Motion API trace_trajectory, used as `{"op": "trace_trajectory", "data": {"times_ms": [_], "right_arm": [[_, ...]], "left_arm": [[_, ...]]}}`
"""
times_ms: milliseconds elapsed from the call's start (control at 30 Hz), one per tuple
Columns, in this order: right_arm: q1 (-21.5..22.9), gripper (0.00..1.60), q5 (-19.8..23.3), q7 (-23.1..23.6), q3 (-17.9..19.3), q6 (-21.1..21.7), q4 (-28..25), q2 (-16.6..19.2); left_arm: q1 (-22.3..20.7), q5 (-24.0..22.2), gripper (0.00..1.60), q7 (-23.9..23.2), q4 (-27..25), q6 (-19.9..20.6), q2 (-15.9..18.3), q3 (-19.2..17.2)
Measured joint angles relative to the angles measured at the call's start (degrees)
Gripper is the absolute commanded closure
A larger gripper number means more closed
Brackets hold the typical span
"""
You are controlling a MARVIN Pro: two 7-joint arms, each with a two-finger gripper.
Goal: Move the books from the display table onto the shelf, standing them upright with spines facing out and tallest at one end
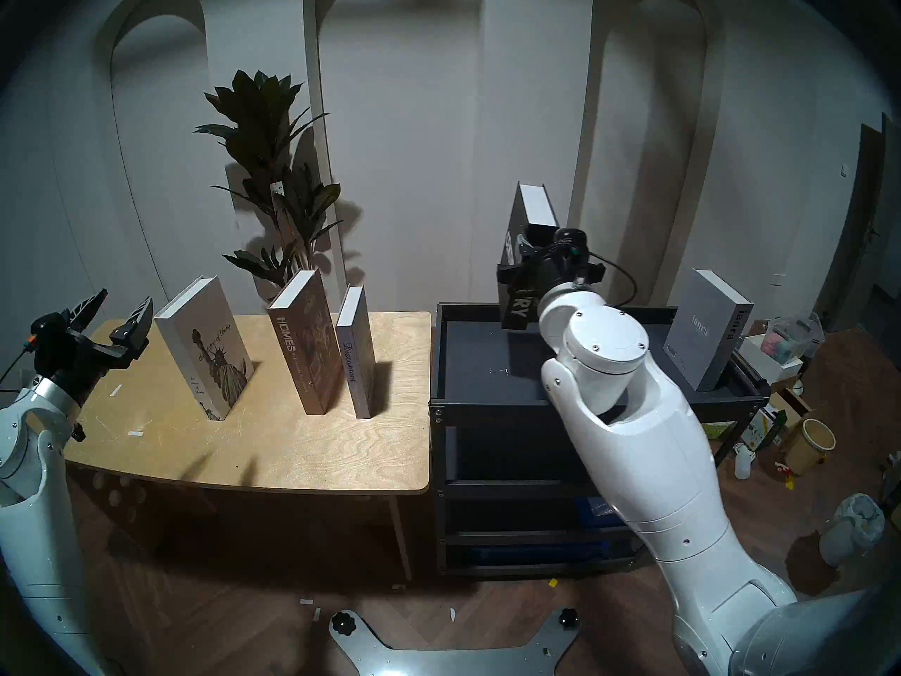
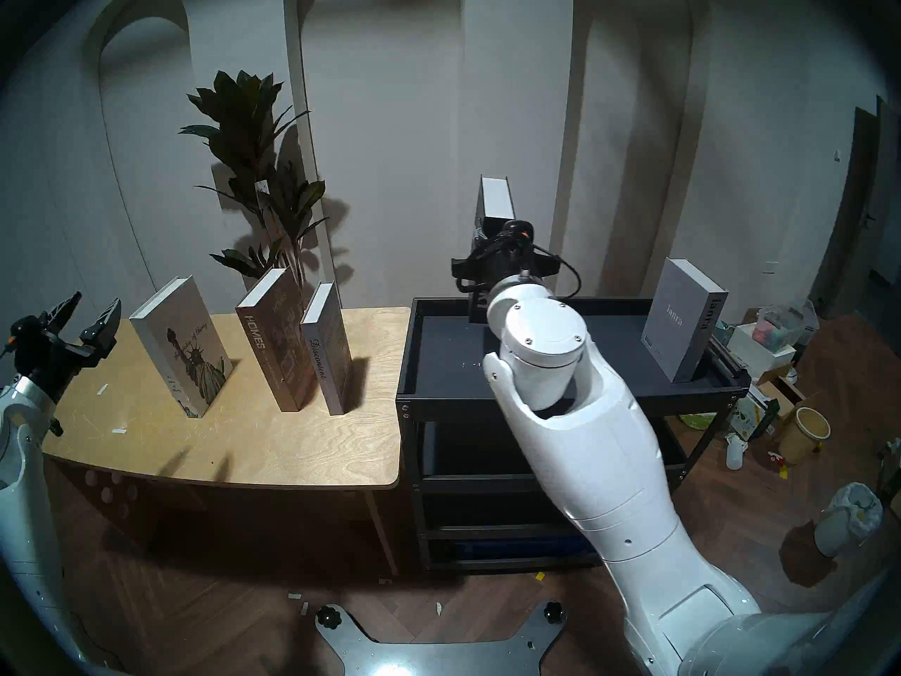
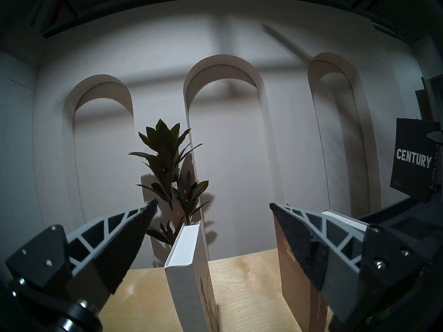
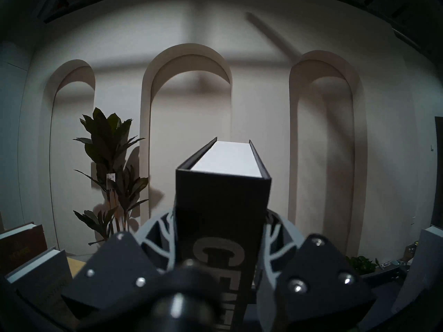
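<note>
From the head's left eye you have the right gripper (image 1: 524,263) clamped on the black "CENTURY" book (image 1: 524,250), jaws pinched against its two covers just behind the spine so it hangs upright, clear above the shelf (image 1: 487,367) near the tray's back rim; that grip should let you set it down on its bottom edge with the spine toward you. The grey "ianra" book (image 1: 707,328) stands at the tray's right end, so the open tray floor between it and your load is the room you have. From the head's right eye the same holds: the Statue of Liberty book (image 2: 183,346), the "HOMES" book (image 2: 275,338) and the "Discontent" book (image 2: 326,348) stand upright on the table (image 2: 292,446), apart from each other, and the left gripper (image 2: 85,321) hovers over the table's left end with jaws spread wide and empty. In the left wrist view the Statue of Liberty book's white top edge sits in the gap between the fingers (image 3: 124,240), below the fingertips and left of the middle, with "HOMES" partly behind the other finger. In the right wrist view the spine fills the centre with a finger curved against each cover; the grey book shows at the right edge, so judge your sideways clearance there before lowering.
</note>
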Motion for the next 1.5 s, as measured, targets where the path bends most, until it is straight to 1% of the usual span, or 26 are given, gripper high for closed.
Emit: {"op": "trace_trajectory", "data": {"times_ms": [200,267,400,467,567,633,700,800,1033,1167,1333,1500], "right_arm": [[-2.78,1.6,2.81,3.85,5.89,2.83,-2.86,4.17],[-4.11,1.6,4.59,6.01,8.47,3.93,-3.69,5.98],[-6.0,1.6,7.54,9.7,12.05,4.85,-4.42,8.48],[-7.14,1.6,9.22,12.03,14.17,4.98,-4.49,9.9],[-8.13,1.6,10.53,14.12,16.12,4.89,-4.38,11.08],[-9.39,1.6,12.14,17.24,18.84,4.34,-3.78,12.59],[-9.86,1.6,12.72,18.65,19.9,3.94,-3.23,13.21],[-10.84,1.6,13.64,22.06,21.9,2.43,-0.64,14.6],[-11.84,1.6,13.89,26.48,22.87,-0.94,4.09,16.25],[-11.77,1.6,12.8,28.16,22.82,-2.88,6.9,17.03],[-11.3,1.6,11.93,29.34,23.0,-3.92,8.73,17.72],[-11.11,1.6,11.49,30.33,24.04,-4.3,8.97,18.58]], "left_arm": [[0.0,0.0,0.0,0.0,0.0,0.0,0.0,0.0],[0.0,0.0,0.0,0.0,0.0,0.0,0.0,0.0],[0.0,0.0,0.0,0.01,0.0,0.0,0.0,0.0],[0.0,0.0,0.0,0.01,0.0,0.0,0.0,0.0],[0.0,0.0,0.0,0.01,0.0,0.0,0.0,0.0],[0.0,0.0,0.0,0.01,0.0,0.0,0.0,0.0],[0.0,0.0,0.0,0.01,0.0,0.0,0.0,0.0],[0.0,0.0,0.0,0.01,0.0,0.0,0.0,0.0],[0.0,0.0,0.0,0.01,0.0,-0.02,0.0,0.0],[0.0,0.02,0.0,0.01,-0.01,-0.02,0.0,0.0],[0.0,0.02,0.0,0.01,-0.01,-0.02,0.0,0.0],[0.0,0.02,0.0,0.01,-0.01,-0.02,0.0,0.0]]}}
